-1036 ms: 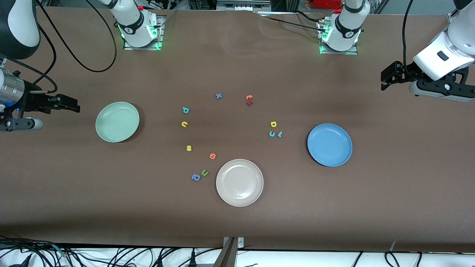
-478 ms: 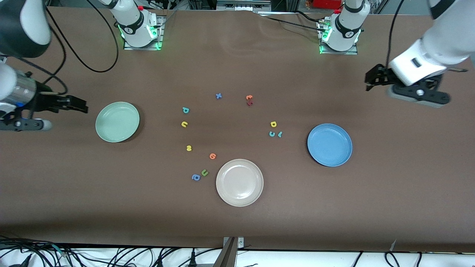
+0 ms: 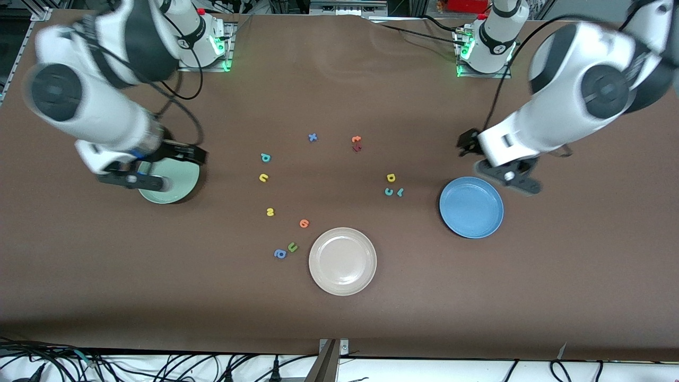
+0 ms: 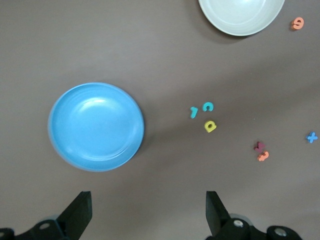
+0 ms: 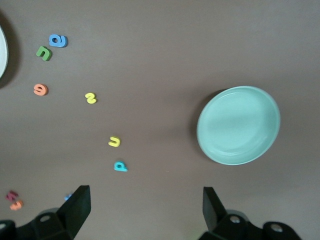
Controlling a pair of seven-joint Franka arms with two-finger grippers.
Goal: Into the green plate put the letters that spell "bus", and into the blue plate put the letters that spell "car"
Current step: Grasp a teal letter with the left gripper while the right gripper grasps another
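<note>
Left gripper (image 3: pixel 467 143) open, empty, in the air beside blue plate (image 3: pixel 471 207); "car" letters (image 3: pixel 393 186) on the table, near that plate. Right gripper (image 3: pixel 193 155) open, empty, over green plate (image 3: pixel 177 185) rim; "bus" letters (image 3: pixel 264 178) on the table toward the middle.

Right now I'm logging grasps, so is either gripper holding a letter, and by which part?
Nothing is held. The left gripper, open, hangs by the blue plate; the right gripper, open, hangs at the green plate.
</note>
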